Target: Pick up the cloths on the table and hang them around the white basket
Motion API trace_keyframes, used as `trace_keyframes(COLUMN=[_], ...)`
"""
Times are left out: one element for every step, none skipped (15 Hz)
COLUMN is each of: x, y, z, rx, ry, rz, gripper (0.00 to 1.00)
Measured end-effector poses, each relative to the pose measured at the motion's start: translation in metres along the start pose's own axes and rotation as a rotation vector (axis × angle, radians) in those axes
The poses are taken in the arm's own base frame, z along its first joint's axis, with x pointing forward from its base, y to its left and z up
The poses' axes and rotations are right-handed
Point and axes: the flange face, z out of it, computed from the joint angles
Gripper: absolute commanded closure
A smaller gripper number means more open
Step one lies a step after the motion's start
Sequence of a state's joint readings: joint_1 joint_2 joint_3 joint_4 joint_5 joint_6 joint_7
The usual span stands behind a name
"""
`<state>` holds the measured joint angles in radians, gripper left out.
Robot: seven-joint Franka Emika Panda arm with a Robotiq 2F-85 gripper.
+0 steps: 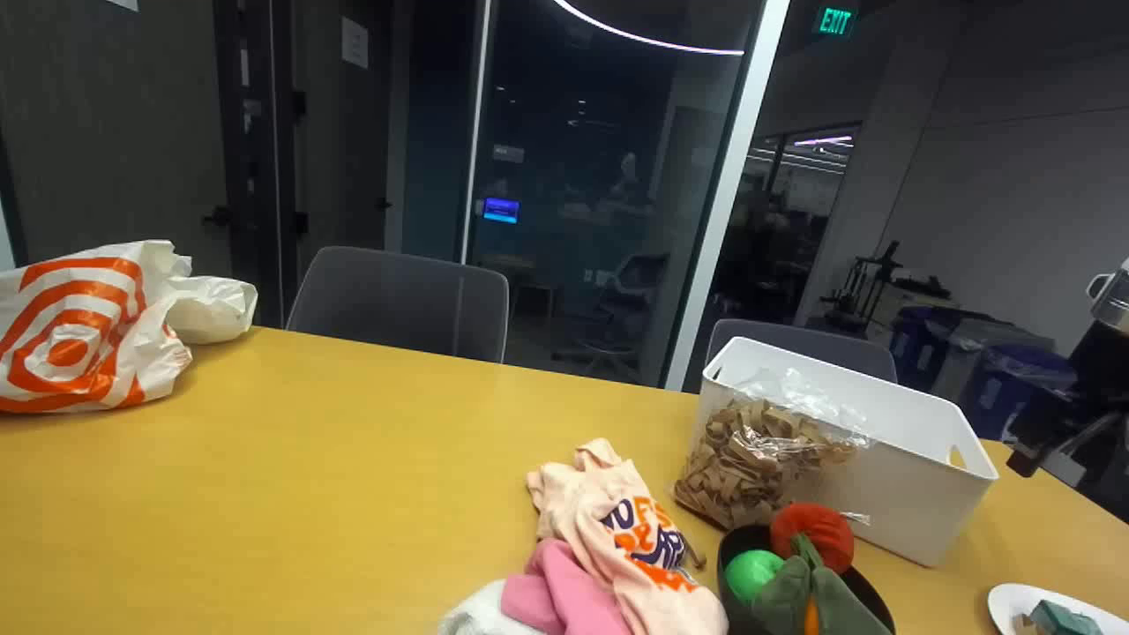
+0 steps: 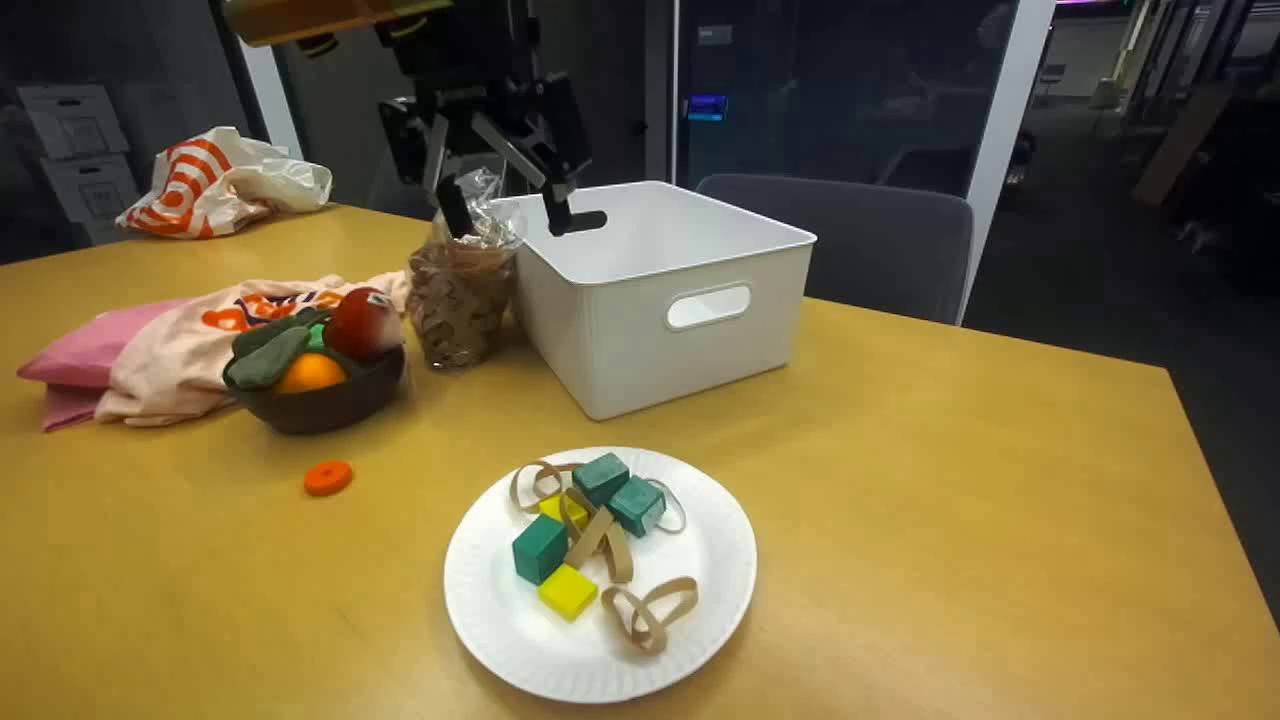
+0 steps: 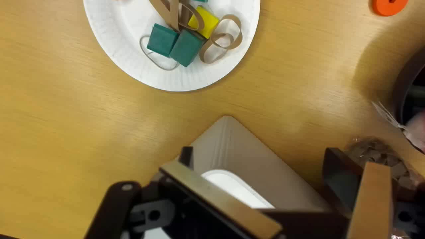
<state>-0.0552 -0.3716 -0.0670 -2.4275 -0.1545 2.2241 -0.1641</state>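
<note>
Loosely crumpled, the printed peach cloth [image 1: 628, 547] lies with the pink cloth [image 1: 573, 593] and a whitish cloth [image 1: 489, 613] on the table [image 1: 353, 467], well apart from the jaws. The gripper [image 2: 508, 213] hangs above the side of the white basket [image 2: 690, 358], its jaws spread wide; the clear bag [image 2: 460, 300] of brown strips stands between basket and cloths, the dark bowl [image 2: 335, 408] just beside the peach cloth.

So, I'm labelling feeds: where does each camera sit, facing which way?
An exterior view: above the table, looking across the plate to the white basket; open end effector near top.
An exterior view: above the table, looking past the cloths toward the glass wall; end effector cut off at right.
Wrist view: looking down from the wrist over plate and basket; fingers at bottom.
Both exterior views share cloths and basket.
</note>
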Motion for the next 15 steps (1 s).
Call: trace_keyframes(x=[0.001, 0.002, 0.003, 0.003, 0.003, 0.003, 0.003, 0.003, 0.003, 0.003, 0.005, 0.006, 0.005, 0.004, 0.001], y=[0.000, 0.001, 0.002, 0.002, 0.002, 0.002, 0.002, 0.001, -0.001, -0.009, -0.023, -0.040, -0.061, -0.084, -0.110], z=[-0.002, -0.004, -0.006, -0.007, -0.007, -0.007, -0.007, -0.005, -0.004, -0.004, -0.006, -0.011, -0.017, -0.024, -0.033], rx=[-0.001, -0.002, -0.003, -0.004, -0.004, -0.004, -0.004, -0.003, -0.002, 0.004, 0.014, 0.024, 0.030, 0.038, 0.045], ry=[0.004, 0.009, 0.013, 0.015, 0.014, 0.014, 0.014, 0.011, 0.009, 0.011, 0.017, 0.029, 0.041, 0.052, 0.064], rz=[0.000, 0.001, 0.002, 0.002, 0.002, 0.002, 0.002, 0.002, -0.010, -0.041, -0.090, -0.140, -0.190, -0.244, -0.297], gripper=[0.00, 0.00, 0.00, 0.00, 0.00, 0.00, 0.00, 0.00, 0.00, 0.00, 0.00, 0.00, 0.00, 0.00, 0.00])
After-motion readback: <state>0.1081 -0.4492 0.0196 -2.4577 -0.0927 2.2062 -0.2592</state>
